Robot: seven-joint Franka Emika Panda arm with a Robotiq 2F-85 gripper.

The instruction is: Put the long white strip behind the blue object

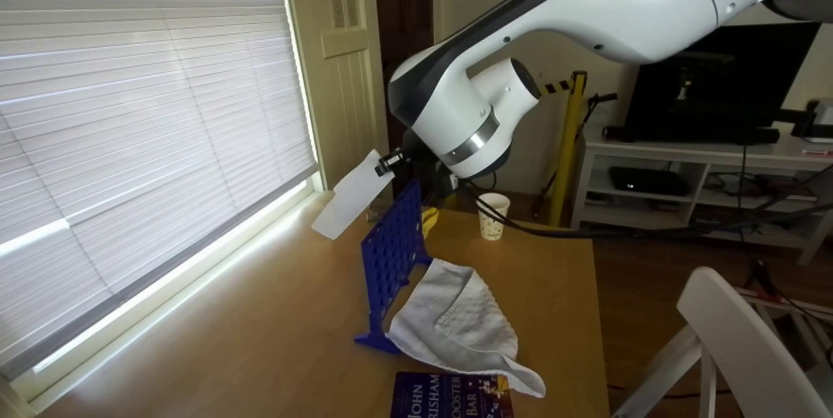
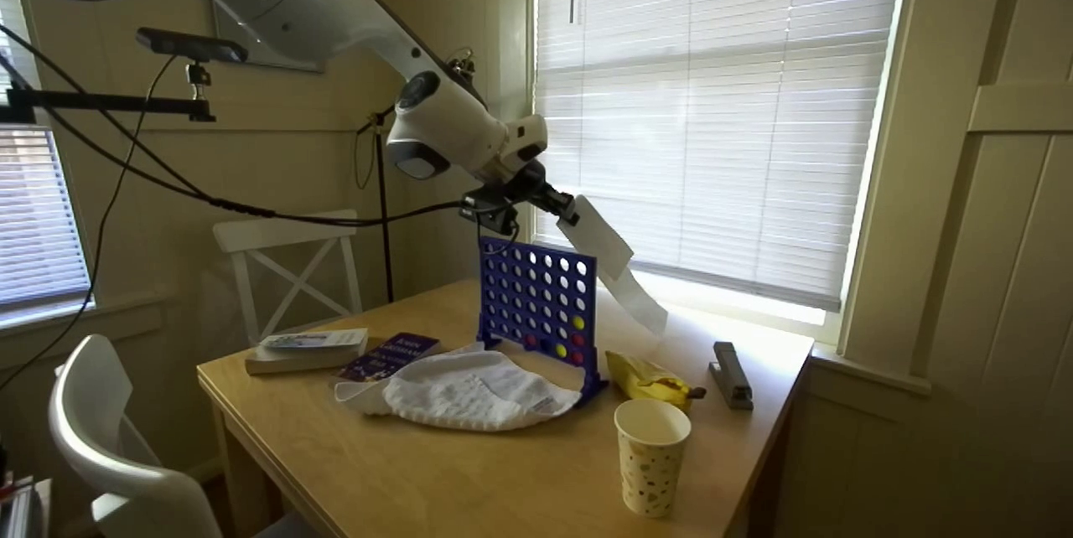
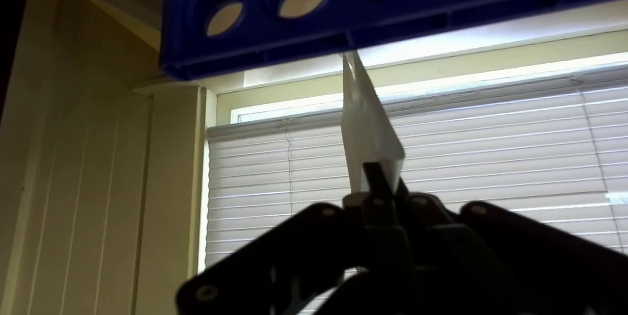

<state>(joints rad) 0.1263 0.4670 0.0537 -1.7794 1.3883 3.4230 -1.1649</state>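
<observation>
White strip (image 2: 599, 240): in the air on the window (image 2: 721, 119) side of the blue rack (image 2: 539, 301), slanting down toward the table (image 2: 469, 471); whether its low end touches, I can't tell from here.
Claw (image 1: 385, 167): pinching the strip by its upper end.
Paper-thin body: I judge it very light, limp and easily creased; I make out a fold or overlap partway.
Upper end: the right hold for me, squeezed on its flat faces, since a smooth surface may slip.
Rack's top edge: could snag the tail, so I'd lower clear of it before letting go.
</observation>
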